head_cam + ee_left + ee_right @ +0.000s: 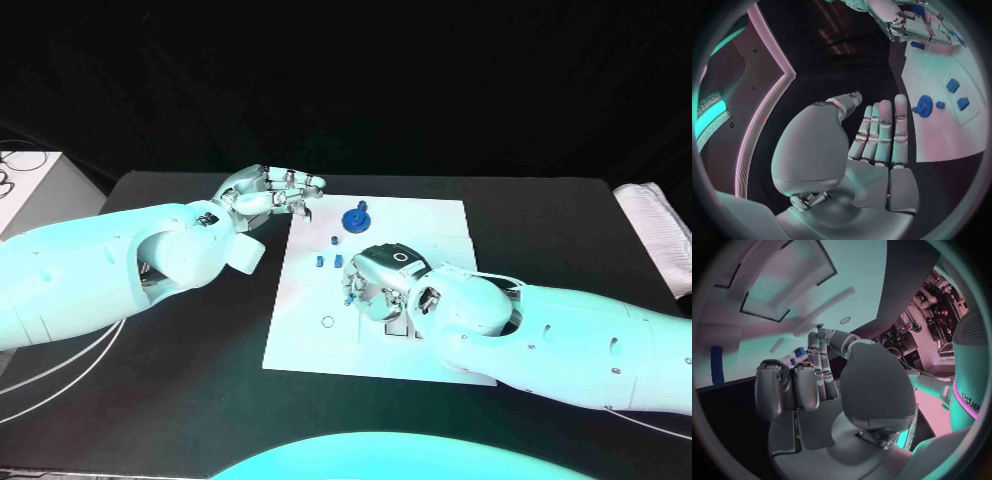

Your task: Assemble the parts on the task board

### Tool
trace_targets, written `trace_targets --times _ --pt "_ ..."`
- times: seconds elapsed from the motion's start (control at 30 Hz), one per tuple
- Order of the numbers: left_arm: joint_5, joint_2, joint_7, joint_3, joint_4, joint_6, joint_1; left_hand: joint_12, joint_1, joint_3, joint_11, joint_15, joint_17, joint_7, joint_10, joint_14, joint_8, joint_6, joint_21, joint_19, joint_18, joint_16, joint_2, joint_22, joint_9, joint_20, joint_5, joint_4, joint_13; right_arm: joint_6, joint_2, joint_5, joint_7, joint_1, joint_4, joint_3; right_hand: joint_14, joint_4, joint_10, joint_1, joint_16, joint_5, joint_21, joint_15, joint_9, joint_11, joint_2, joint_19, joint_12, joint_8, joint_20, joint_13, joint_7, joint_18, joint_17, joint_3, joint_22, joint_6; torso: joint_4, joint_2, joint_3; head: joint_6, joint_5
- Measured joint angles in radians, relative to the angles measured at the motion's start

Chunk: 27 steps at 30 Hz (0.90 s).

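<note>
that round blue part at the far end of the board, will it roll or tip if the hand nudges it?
The round blue part looks like a flat disc with a short knob on top, so it probably slides rather than tips. Tilted onto its rim, it could roll. It looks small and likely light, and the white board looks smooth, so a nudge may skate it.

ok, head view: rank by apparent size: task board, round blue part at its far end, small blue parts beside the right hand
1. task board
2. round blue part
3. small blue parts, alike in size, unranked

Task board (433,225) mid-table (159,400); gear-like part (356,218) on board's far end, small parts (327,261) nearer; left hand (271,192) off board's far-left corner, right hand (382,285) over board centre.
</note>
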Motion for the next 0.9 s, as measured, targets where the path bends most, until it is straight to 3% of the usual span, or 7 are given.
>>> trace_targets --times 0.7,0.83,0.9 --pt "0.0 -0.001 -0.005 0.0 0.0 0.005 0.0 0.0 0.0 -0.004 0.004 0.0 0.0 0.0 -0.004 0.0 0.0 0.0 0.0 0.0 0.0 0.0 0.0 -0.001 -0.001 0.0 0.0 0.004 0.0 0.019 0.025 -0.019 -0.012 -0.008 -0.017 -0.001 0.0 -0.001 0.0 0.0 0.0 -0.002 0.0 0.0 0.001 0.0 0.0 0.0 0.0 0.002 0.0 0.0 0.002 0.0 0.0 -0.001 0.001 -0.002 -0.0005 -0.001 0.0001 -0.002 -0.001" --pt "0.0 -0.001 -0.007 0.0 0.0 0.006 0.0 0.0 0.0 -0.004 0.004 0.0 0.001 0.0 -0.004 0.0 0.0 0.0 0.0 0.0 0.0 0.0 0.0 -0.001 -0.001 0.0 0.0 0.004 -0.001 0.025 0.03 -0.021 -0.013 -0.009 -0.022 -0.003 0.0 0.002 -0.004 0.0 -0.002 -0.002 -0.012 0.0 0.001 0.004 0.0 0.0 0.0 0.002 0.0 -0.003 0.002 0.0 -0.006 -0.004 0.001 -0.002 -0.0005 -0.001 -0.0002 -0.002 0.0" --pt "0.0 -0.001 -0.007 0.0 0.0 0.006 0.0 0.0 0.0 -0.004 0.004 0.0 0.001 0.0 -0.004 0.0 0.0 0.0 0.0 0.0 0.0 0.0 0.0 -0.001 -0.001 0.0 0.0 0.004 -0.001 0.025 0.032 -0.022 -0.013 -0.009 -0.023 -0.003 0.0 0.006 -0.015 -0.011 -0.008 -0.002 -0.019 0.0 0.004 0.013 -0.011 0.0 0.0 -0.003 0.0 -0.008 0.009 0.0 -0.011 -0.008 0.001 -0.009 -0.0005 -0.001 -0.0003 -0.003 0.0"
